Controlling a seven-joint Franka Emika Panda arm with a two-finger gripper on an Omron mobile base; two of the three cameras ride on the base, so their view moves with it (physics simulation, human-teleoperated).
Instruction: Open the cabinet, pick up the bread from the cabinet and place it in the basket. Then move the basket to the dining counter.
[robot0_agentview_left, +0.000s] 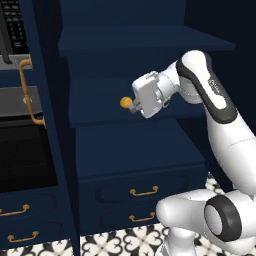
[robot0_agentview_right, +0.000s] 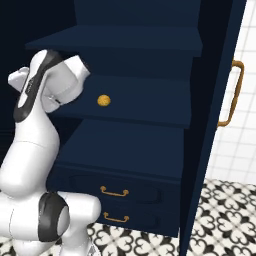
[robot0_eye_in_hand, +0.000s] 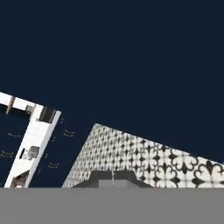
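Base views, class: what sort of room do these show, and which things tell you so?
Most likely a kitchen: a tall navy cabinet standing open with a bread bun on its shelf, a black oven beside it, and drawers below.

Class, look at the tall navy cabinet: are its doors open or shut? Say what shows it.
Open. The cabinet shows its shelves, the bread sits in plain sight on one, and a door with its brass handle stands swung outward.

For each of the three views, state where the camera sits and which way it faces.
Left base view: behind the arm's left, facing the open cabinet; arm at lower right, gripper by the bread.
Right base view: behind the arm's right, facing the same shelves; arm at lower left.
Hand view: on the hand, tilted, facing a navy surface and patterned floor; shut fingertips at the bottom.
Both base views share the cabinet and bread.
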